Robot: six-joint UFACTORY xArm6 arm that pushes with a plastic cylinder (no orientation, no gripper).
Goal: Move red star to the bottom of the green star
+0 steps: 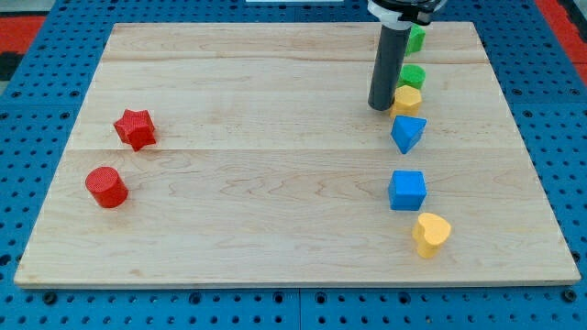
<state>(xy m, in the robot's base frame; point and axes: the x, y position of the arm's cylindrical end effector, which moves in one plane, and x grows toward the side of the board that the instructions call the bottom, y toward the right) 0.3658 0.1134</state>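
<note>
Camera view, single entry: your wooden board (275,229), pale planks with visible grain, lies on a blue perforated base (27,137). Item one, the red star (135,128), sits near the view's left edge, matte moulded plastic with blunt points; just below it, apart, stands a red cylinder (106,186). Item two, a green block (416,38) at the view's top right, half hidden behind the rod, is probably the green star, though its shape cannot be confirmed. Down the right side run a green cylinder (413,75), a yellow block (407,99) touching it, a blue triangular block (408,133), a blue cube (407,190) and a yellow heart (430,233). The arm carries no gripper, so nothing is held; the tip (380,108), a smooth dark rod end, rests just left of the yellow block and well apart from the red star. Step in hand, by judgement: the approach has not begun. Your next move calls for crossing to the star's left side and pushing it rightward, skirting the crowded right column.
</note>
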